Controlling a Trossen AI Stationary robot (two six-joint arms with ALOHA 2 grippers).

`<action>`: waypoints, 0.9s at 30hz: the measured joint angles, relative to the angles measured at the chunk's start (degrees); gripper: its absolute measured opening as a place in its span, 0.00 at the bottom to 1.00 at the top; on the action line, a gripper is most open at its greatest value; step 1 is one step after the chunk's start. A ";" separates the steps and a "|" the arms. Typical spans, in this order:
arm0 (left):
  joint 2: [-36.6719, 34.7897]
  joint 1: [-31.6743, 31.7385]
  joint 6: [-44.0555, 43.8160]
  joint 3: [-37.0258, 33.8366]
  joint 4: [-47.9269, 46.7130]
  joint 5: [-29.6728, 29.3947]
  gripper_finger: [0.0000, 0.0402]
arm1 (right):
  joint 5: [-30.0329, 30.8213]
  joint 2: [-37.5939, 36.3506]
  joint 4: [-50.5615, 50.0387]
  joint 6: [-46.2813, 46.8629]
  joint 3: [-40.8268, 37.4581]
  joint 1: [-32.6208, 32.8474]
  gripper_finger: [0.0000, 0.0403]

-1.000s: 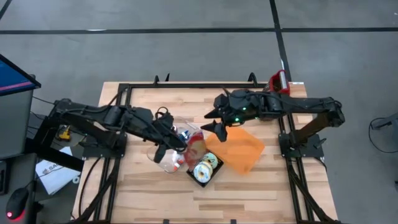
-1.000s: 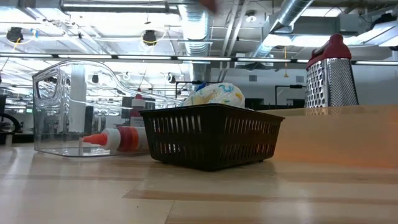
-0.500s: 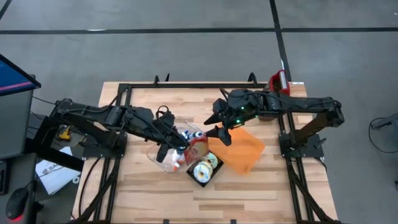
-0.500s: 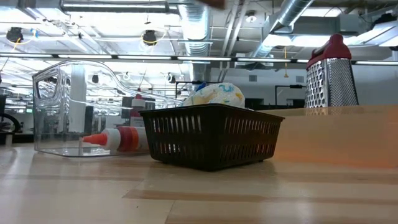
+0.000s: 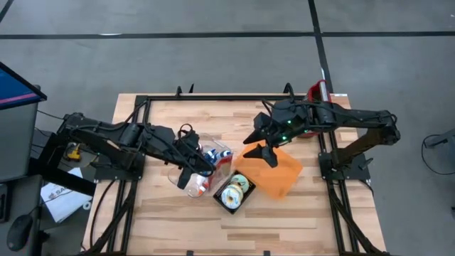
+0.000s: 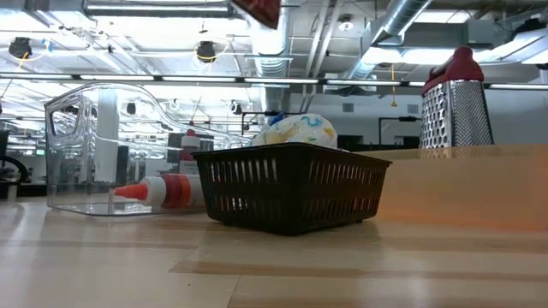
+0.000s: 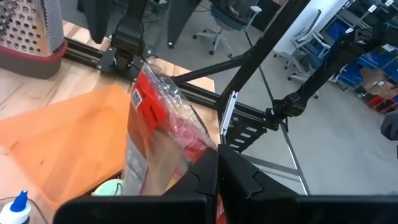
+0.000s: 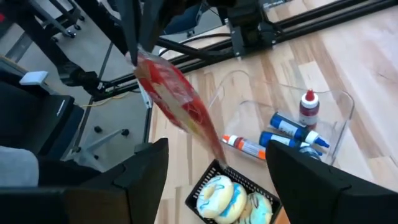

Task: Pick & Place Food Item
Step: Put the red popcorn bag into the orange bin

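Two dark arms meet over the middle of a pale wooden table [image 5: 163, 227], and one of them has the goods. The left gripper [image 7: 214, 163] is clamped on a red crinkly plastic food packet [image 7: 163, 127], holding it in the air above the clear plastic bin [image 5: 186, 186] and the small black plastic basket [image 6: 289, 192]. In the high view the packet [image 5: 219, 165] shows as a red sliver at the bin's edge, just beside the basket. From the right wrist view it [image 8: 180, 106] hangs edge-on, pinched at one end with the rest drooping free.

The right gripper [image 5: 264, 146] hovers over the flat orange sheet [image 5: 277, 171], its fingers spread wide and holding nothing.

The basket holds frosted doughnuts [image 8: 233, 198]. Squeeze bottles with blue and red caps [image 8: 283, 132] lie in the bin. A red-handled metal box grater [image 6: 455, 98] stands at the table's far edge.

The packet looks light, thin and floppy, with a slick film that could slide between the pads. Its contents appear soft enough to crush. A firm pinch on the sealed end seam, not on the filled belly, seems the safest hold; a second hold would likely steady the loose end.
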 joint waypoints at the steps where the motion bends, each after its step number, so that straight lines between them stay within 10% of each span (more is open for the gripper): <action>1: 0.00 0.00 -0.01 0.00 -0.02 0.01 0.00 | -0.15 0.00 -0.04 0.00 0.00 0.00 0.65; 27: 0.00 0.04 0.45 -0.02 1.71 0.09 0.00 | -10.26 7.28 13.30 -1.33 -0.08 -0.04 0.64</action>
